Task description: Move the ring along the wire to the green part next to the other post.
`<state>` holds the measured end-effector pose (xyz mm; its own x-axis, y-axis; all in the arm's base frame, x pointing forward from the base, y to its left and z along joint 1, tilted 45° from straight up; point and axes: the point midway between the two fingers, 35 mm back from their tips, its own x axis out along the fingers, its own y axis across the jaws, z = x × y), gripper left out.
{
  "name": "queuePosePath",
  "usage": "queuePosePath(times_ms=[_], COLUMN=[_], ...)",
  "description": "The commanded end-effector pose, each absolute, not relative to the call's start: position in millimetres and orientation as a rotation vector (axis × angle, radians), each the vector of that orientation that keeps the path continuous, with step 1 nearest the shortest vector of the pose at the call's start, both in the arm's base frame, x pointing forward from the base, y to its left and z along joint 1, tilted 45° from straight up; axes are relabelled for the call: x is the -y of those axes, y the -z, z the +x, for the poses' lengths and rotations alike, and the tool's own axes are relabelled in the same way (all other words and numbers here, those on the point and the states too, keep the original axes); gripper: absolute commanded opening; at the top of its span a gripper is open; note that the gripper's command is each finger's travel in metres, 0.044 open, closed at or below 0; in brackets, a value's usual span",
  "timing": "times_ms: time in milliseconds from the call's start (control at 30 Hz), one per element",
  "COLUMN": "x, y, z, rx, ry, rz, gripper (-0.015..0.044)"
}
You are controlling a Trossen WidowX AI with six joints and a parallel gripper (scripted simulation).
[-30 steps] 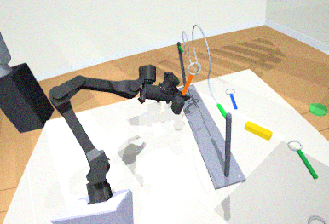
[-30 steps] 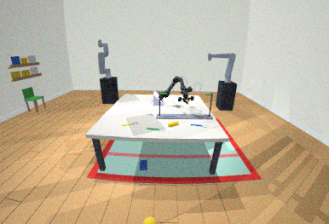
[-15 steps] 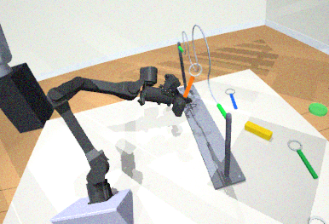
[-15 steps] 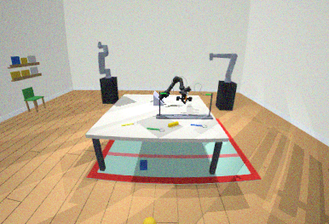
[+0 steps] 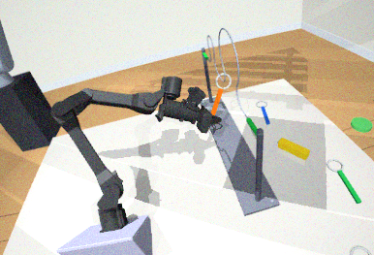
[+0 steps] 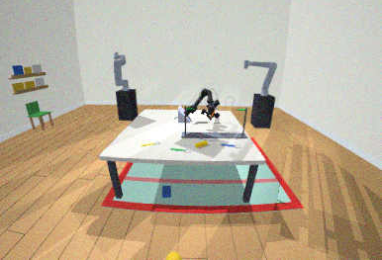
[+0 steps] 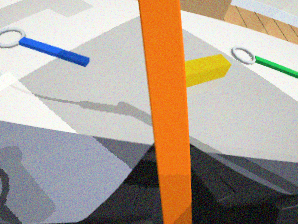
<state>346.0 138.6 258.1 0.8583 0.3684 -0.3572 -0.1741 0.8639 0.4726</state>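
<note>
My gripper (image 5: 213, 119) is shut on the lower end of the orange handle (image 5: 217, 101) (image 7: 161, 90). The handle slants up to the pale ring (image 5: 223, 79), which sits among the thin grey wire loops (image 5: 235, 56), a little past the far post (image 5: 207, 78) and its green wire part (image 5: 205, 54). I cannot tell whether the ring touches the grey wire. The near post (image 5: 259, 163) with its green wire part (image 5: 252, 125) stands at the other end of the grey base (image 5: 244, 187). In the exterior view the gripper (image 6: 216, 115) is small, above the table's middle.
On the table right of the base lie a blue-handled ring (image 5: 264, 113) (image 7: 53, 51), a yellow block (image 5: 293, 148) (image 7: 206, 68) and a green-handled ring (image 5: 346, 177) (image 7: 273, 64). A green disc (image 5: 361, 124) lies on the floor.
</note>
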Motion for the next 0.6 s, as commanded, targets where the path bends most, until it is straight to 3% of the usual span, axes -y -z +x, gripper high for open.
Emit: queuePosePath(times_ms=[0, 567], x=[-127.0, -65.2], y=[-252.9, -243.1], z=[346.5, 350.5], rx=[-0.462, -0.48], ry=[-0.273, -0.162], rz=[0.368, -0.038], gripper=[-0.015, -0.015])
